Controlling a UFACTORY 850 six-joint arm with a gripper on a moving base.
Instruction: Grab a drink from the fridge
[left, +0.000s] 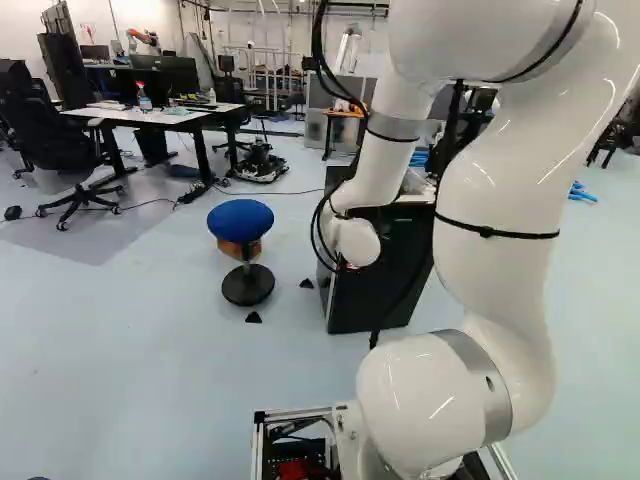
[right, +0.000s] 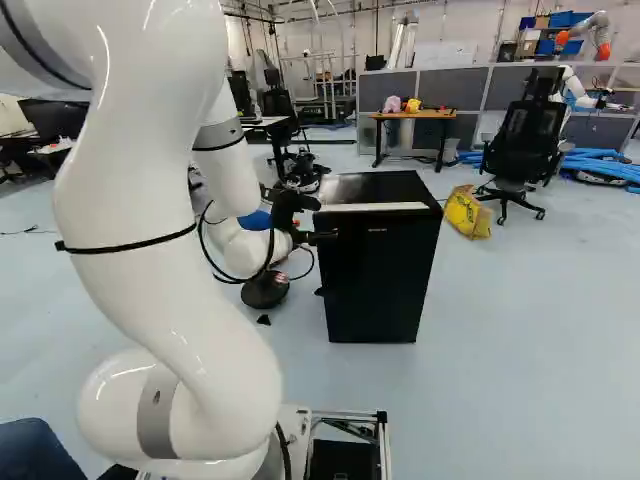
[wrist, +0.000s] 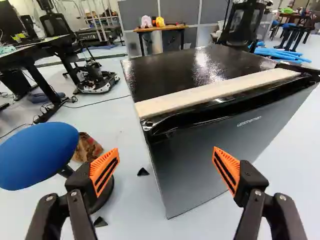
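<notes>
Spread tool (right: 318, 220), fridge (right: 376, 275), long axis vertical, front facing camera

The white arm (left: 497, 205) is bent. Its gripper (right: 326, 220) is open, and the two orange pads (wrist: 106, 167) stand well apart.
</notes>
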